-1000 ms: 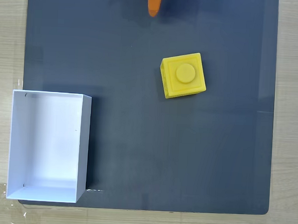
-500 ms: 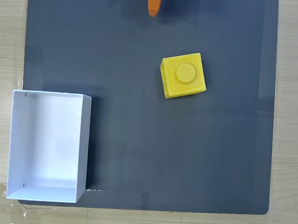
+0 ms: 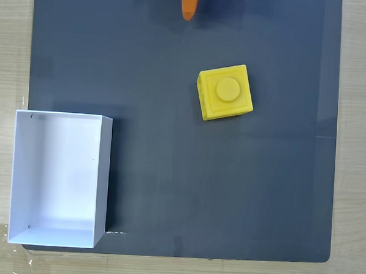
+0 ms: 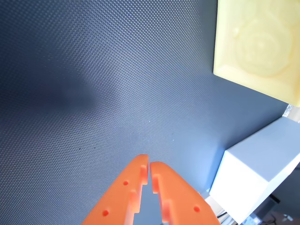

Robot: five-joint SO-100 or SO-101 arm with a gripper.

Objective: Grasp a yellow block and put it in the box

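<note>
Gripper (image 4: 149,165) orange, fingertips pressed together, holding nothing, hovering above dark mat. Yellow block (image 3: 225,92) sits on mat, well apart from gripper, lying toward bottom-right of it in fixed view. Box (image 3: 101,176) at lower left, empty.

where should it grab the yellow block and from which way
Probably best from straight above, with the fingers closing on two opposite flat side faces of the yellow block. It sits flat on the dark mat, slightly rotated in the fixed view, so the wrist should turn to match. The round stud on top is too low to pinch. The end effector is shut now and must open first.
</note>
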